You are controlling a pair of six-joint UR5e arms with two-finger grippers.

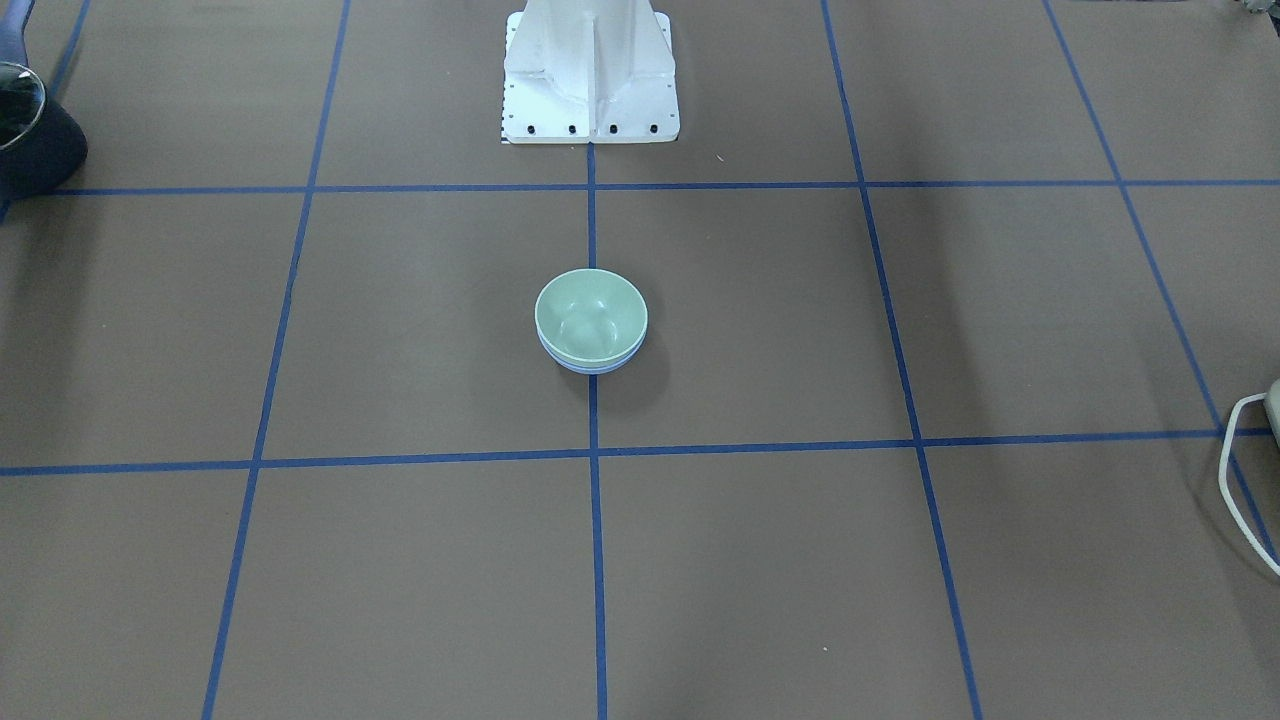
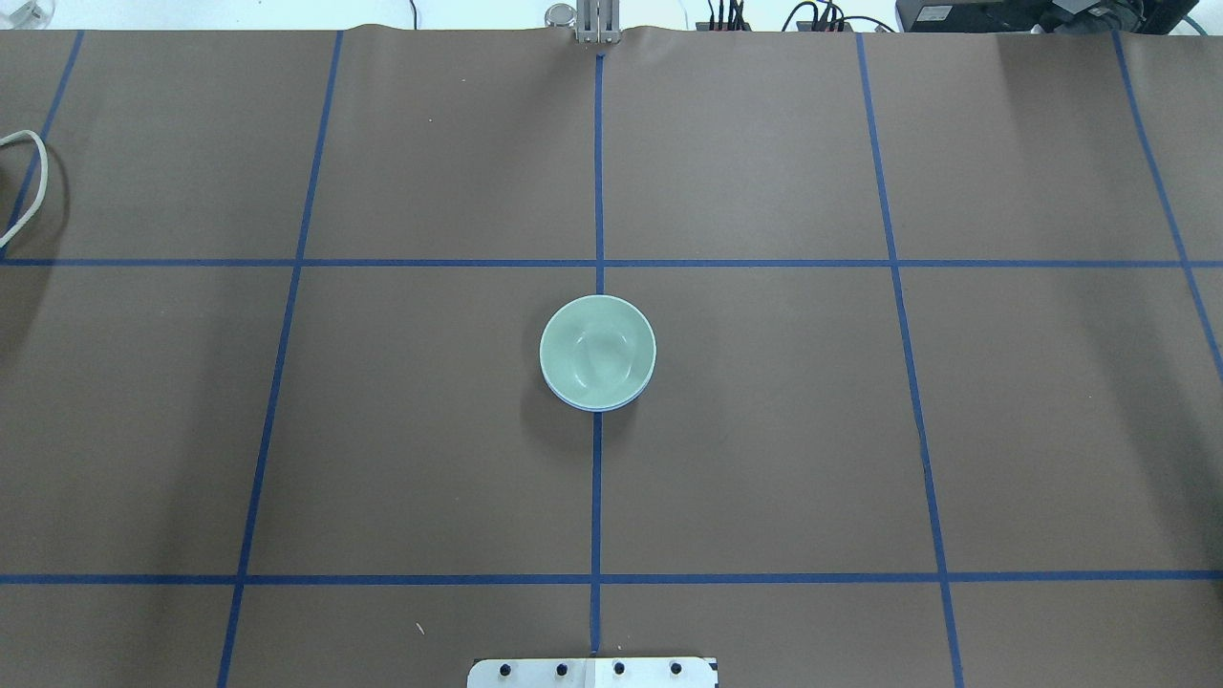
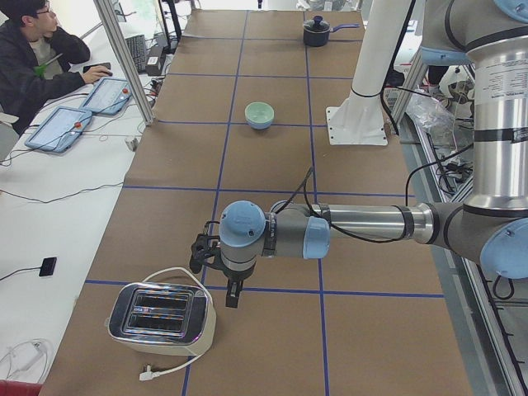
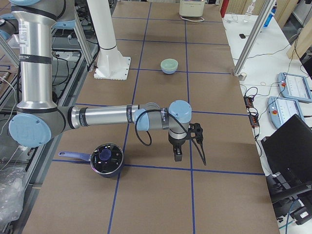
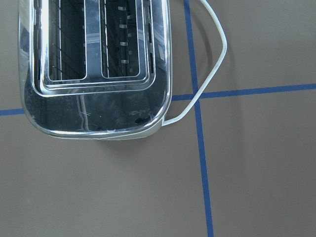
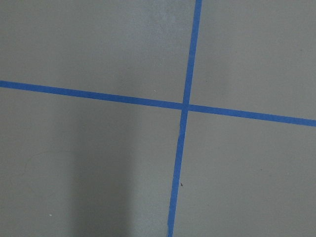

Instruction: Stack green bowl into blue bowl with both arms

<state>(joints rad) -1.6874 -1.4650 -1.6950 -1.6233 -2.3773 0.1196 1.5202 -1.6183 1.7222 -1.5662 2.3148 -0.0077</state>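
Observation:
The green bowl (image 1: 590,315) sits nested inside the blue bowl (image 1: 590,367) at the table's middle, on the centre tape line; only a thin blue rim shows under it. The stack also shows in the overhead view (image 2: 597,352). Both arms are far from it, at opposite ends of the table. My left gripper (image 3: 204,252) hangs above the toaster and shows only in the exterior left view. My right gripper (image 4: 197,140) hangs near the pot and shows in the exterior right view and at the very top edge of the exterior left view. I cannot tell whether either is open or shut. Neither wrist view shows fingers.
A chrome toaster (image 5: 94,64) with a white cord (image 5: 217,54) stands under the left wrist. A dark pot (image 4: 106,158) with a blue handle stands beside the right arm. The white pedestal (image 1: 590,70) stands behind the bowls. An operator (image 3: 33,58) sits at the side table.

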